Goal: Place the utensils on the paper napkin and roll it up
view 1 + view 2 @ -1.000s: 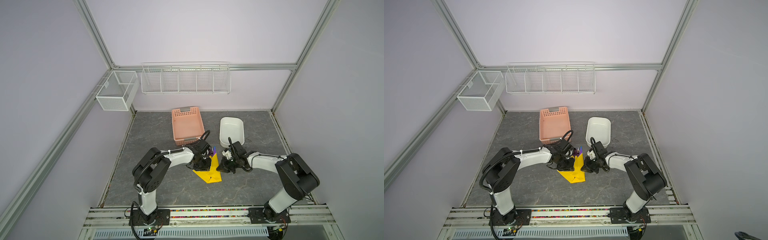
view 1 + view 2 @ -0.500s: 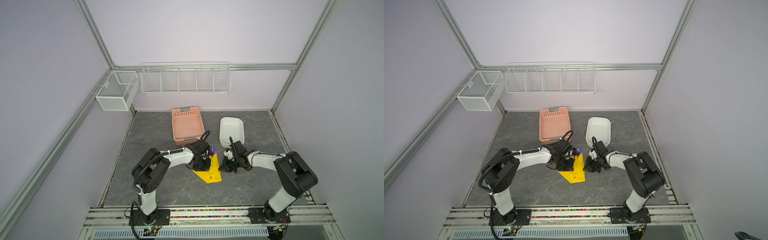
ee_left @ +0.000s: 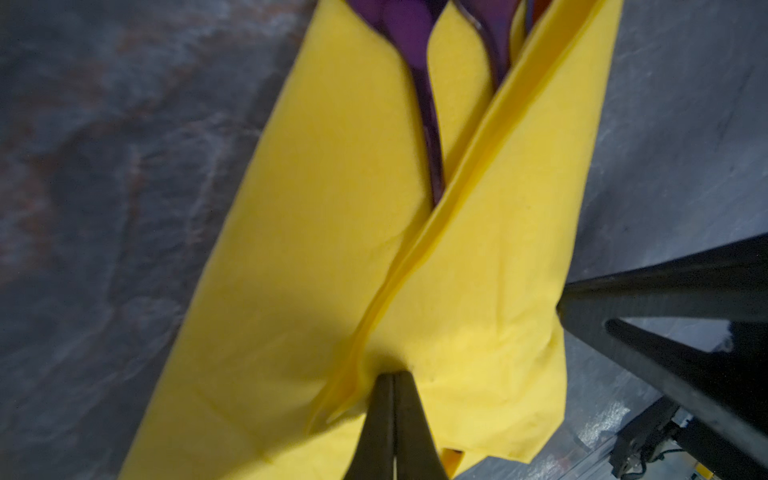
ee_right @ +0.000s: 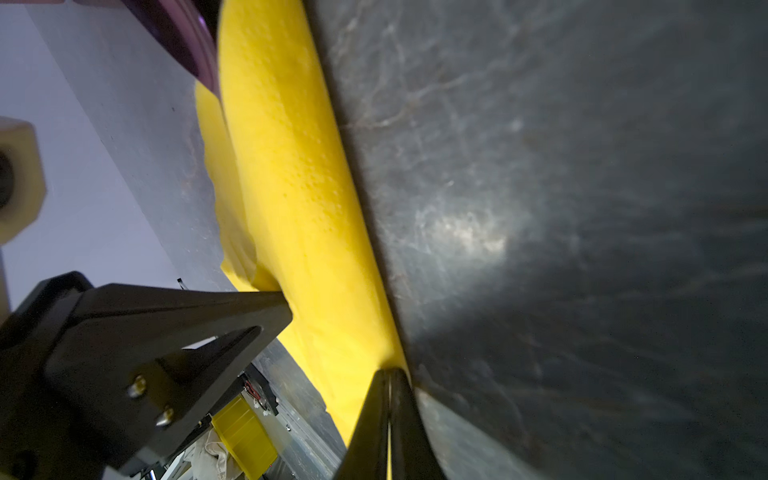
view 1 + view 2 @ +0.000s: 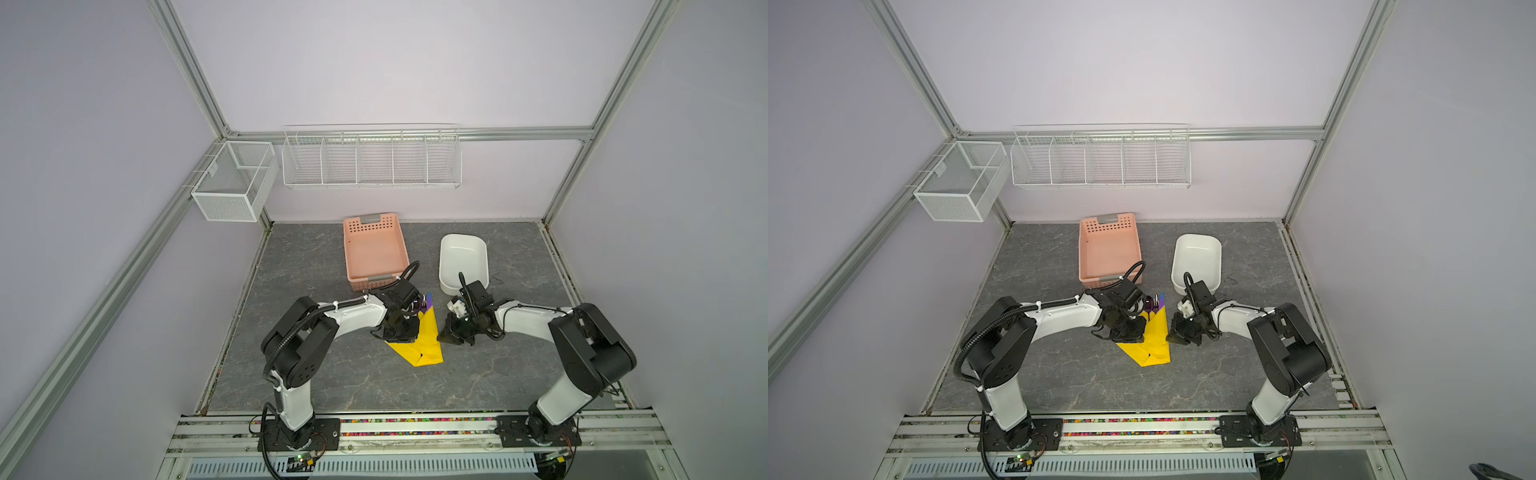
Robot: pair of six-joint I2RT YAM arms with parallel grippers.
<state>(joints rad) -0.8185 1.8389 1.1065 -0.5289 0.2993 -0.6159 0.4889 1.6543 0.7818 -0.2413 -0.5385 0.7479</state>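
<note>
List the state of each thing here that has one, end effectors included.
paper napkin: folded over the utensils, not fully rolled.
utensils: inside the fold, purple heads sticking out.
left end effector: shut, tips at the napkin's seam.
right end effector: shut on the napkin's outer edge.
pink basket: upright, empty.
white tub: upright, empty.
</note>
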